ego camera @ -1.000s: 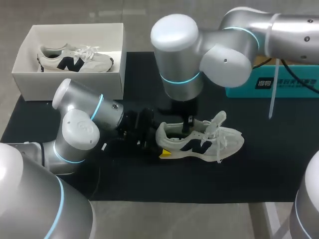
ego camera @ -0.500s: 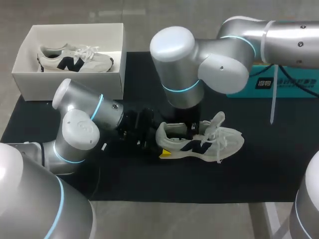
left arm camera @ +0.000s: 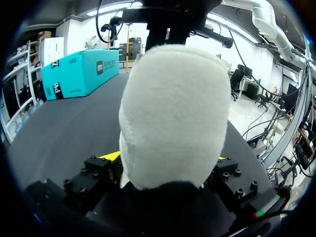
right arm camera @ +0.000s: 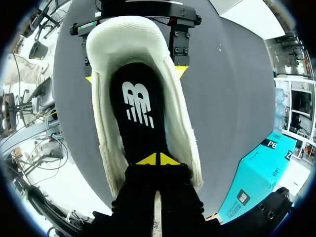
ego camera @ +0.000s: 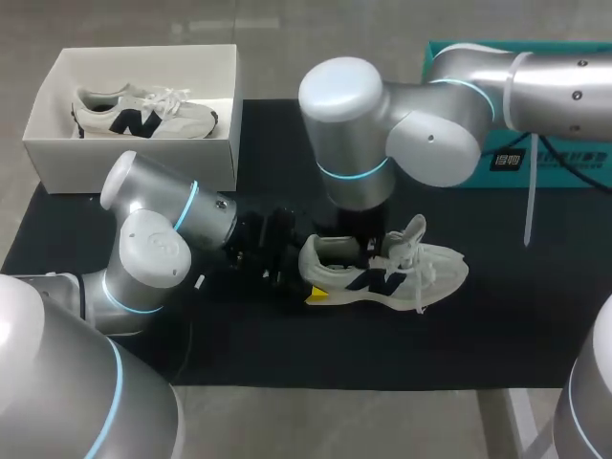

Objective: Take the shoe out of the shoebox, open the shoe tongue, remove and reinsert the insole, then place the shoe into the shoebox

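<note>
Head view: the shoe (ego camera: 382,273) stands on its sole on the black mat (ego camera: 535,325), well apart from the shoebox (ego camera: 134,163). The left gripper (left arm camera: 165,159) clamps the shoe's heel from both sides. The right gripper (right arm camera: 159,159), tips pressed together, moves above the insole (right arm camera: 140,113) at the shoe's opening.
</note>
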`<act>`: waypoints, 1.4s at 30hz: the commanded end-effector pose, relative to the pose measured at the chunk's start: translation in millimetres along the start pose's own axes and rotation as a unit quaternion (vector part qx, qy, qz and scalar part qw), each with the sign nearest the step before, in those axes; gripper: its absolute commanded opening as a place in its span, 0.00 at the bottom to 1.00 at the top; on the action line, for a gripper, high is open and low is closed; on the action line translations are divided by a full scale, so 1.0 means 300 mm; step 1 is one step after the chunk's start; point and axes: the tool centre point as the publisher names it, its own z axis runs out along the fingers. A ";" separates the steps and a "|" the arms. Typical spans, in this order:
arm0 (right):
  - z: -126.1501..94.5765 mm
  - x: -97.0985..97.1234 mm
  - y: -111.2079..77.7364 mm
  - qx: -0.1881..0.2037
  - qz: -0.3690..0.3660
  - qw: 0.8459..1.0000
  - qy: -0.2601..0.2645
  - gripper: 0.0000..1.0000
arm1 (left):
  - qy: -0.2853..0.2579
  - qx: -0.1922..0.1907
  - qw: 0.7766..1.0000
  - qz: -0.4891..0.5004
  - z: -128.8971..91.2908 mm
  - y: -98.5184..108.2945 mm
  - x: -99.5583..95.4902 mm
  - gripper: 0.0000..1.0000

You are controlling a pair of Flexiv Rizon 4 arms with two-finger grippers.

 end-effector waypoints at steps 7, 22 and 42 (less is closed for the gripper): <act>0.063 -0.017 0.016 -0.006 0.002 1.000 0.011 0.21 | 0.001 0.001 1.000 0.000 0.004 0.007 -0.003 0.00; 0.143 -0.016 0.014 -0.003 0.012 0.999 0.040 0.48 | 0.001 0.001 1.000 0.000 0.004 0.007 -0.003 0.00; 0.266 0.035 -0.010 0.005 0.052 0.989 0.142 0.00 | 0.001 0.001 1.000 0.000 0.004 0.007 -0.003 0.00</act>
